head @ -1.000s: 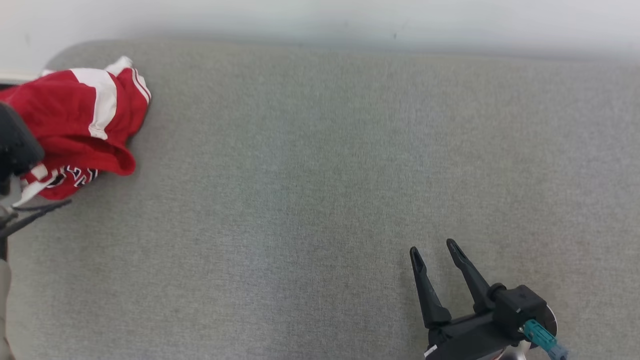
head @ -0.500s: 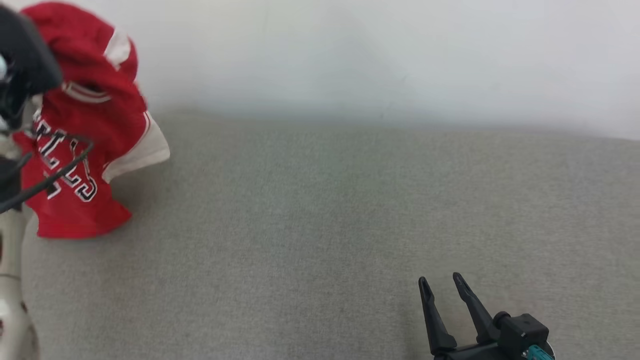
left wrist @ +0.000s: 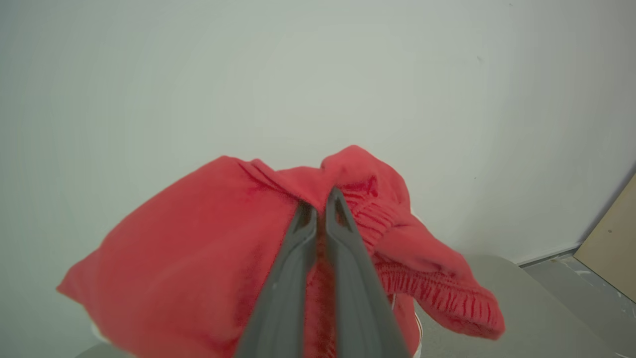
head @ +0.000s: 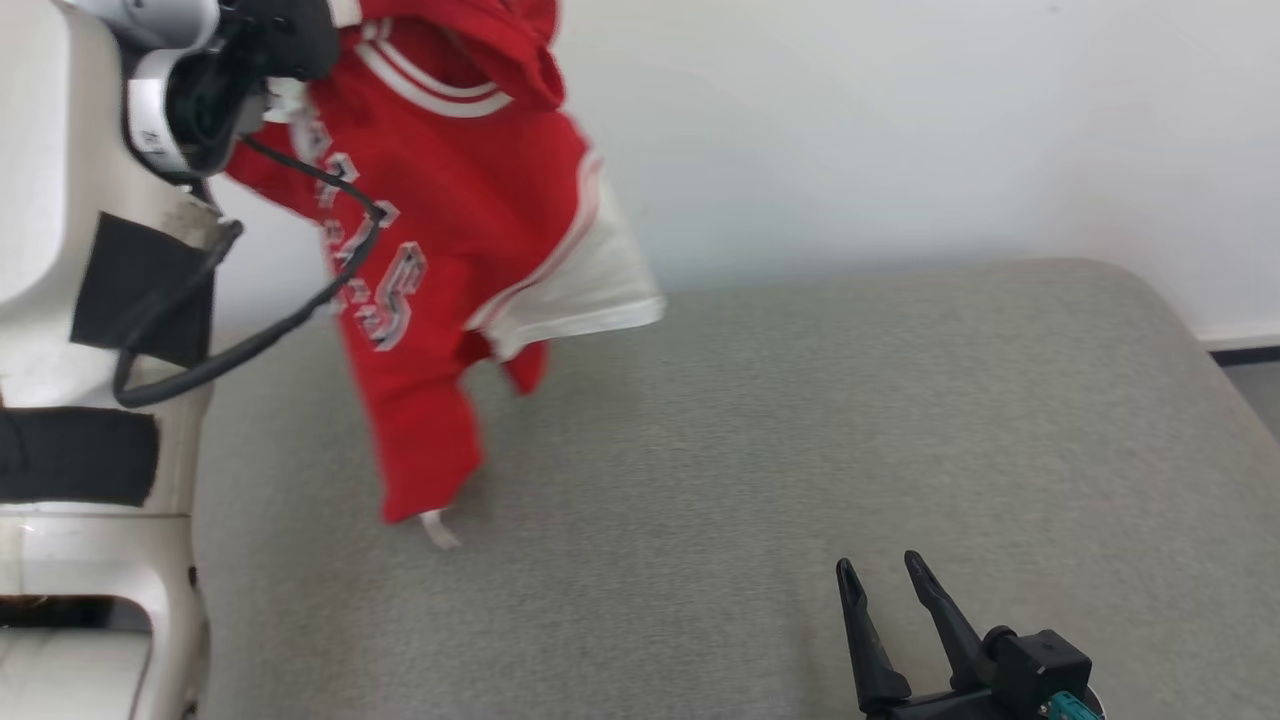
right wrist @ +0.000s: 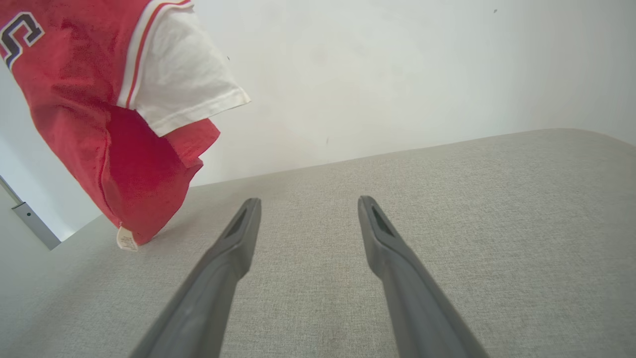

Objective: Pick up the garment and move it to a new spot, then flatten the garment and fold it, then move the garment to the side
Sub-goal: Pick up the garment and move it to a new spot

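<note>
Right gripper: hovers low over the near edge of the grey cushion, fingers spread wide, holding nothing.
Left gripper: pinched together on a bunched fold of the garment, raised high above the cushion's left part.
Left forearm: pale, upright at the cushion's left edge, with a black cable looping across the red cloth.
Garment: red shirt with lettering and a white sleeve; hangs from the pinch, lower hem and small label reaching down about to the cushion, contact hard to tell.
Change: lay crumpled at the cushion's far left corner a second ago; now hangs lifted, nearer the cushion's middle. Owes part of that shift to the head camera's own swing.
Meaning: looks like pick-up done and carry under way; laying down, flattening, folding and setting aside yet to come.
Surface: grey woven cushion, rounded at the corners.
Room: plain white wall behind the cushion; grey floor and a tan board beyond the cushion's right end.
</note>
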### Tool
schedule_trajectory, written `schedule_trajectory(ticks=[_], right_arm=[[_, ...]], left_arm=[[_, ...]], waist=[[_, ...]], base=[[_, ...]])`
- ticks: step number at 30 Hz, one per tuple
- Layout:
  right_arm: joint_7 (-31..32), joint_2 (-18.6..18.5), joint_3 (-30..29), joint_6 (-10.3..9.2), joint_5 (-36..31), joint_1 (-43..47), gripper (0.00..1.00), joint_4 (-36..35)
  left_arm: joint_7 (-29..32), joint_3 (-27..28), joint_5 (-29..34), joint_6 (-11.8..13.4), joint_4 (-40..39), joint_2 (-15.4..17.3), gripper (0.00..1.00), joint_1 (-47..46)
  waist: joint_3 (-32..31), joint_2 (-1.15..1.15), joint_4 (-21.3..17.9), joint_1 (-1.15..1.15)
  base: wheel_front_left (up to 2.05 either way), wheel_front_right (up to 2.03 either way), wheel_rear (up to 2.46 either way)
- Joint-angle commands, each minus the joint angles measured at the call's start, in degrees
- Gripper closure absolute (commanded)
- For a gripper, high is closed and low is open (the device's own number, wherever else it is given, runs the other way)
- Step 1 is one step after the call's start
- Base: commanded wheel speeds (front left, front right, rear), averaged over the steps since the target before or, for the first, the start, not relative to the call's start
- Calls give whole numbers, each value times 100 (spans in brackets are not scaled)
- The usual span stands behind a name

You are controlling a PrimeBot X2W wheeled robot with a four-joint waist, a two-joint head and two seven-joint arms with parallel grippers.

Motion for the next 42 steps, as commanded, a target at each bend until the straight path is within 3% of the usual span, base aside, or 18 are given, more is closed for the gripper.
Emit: schedule_trajectory(ticks=[1,10,17,26,27,28,31,37,42], right_arm=[[-8,9,29,-12,-37,-1,0,4],[51,10,37,-12,-62,123,0,-112],[109,10,37,-12,-89,113,0,-179],[186,9,52,-12,-121,94,0,-247],[193,10,35,-12,-116,108,0,-258],[193,11,29,-12,-115,127,0,-263],[210,10,-27,-12,-127,194,0,-280],[225,11,-184,-12,-136,282,0,-355],[239,11,-353,-12,-191,329,0,-402]], left_arm=[[35,-14,-107,-25,-98,-42,100,69],[47,-196,-610,7,-261,-576,100,1092],[-438,-725,-1050,215,-5,-677,100,2322],[-1417,-2252,-1915,1067,448,-680,100,3477],[-1511,-2370,-1968,1124,463,-682,84,3513],[-1606,-2475,-2024,1167,472,-681,0,3540],[-1895,-2759,-2101,1252,431,-680,0,3524],[-3082,-2906,-1878,1294,26,-670,0,3553],[-3695,-2941,-1606,1483,-387,-387,0,3899]], waist=[[-77,1,-538,0],[23,1,-1026,0],[69,1,-1150,0],[79,1,-1073,0],[74,1,-1037,0],[68,1,-1004,0],[41,1,-861,0],[-11,1,-530,0],[-43,1,-222,0]], base=[[0,0,0],[0,0,0],[0,0,0],[0,0,0],[0,0,0],[0,0,0],[0,0,0],[0,0,0],[0,0,0]])
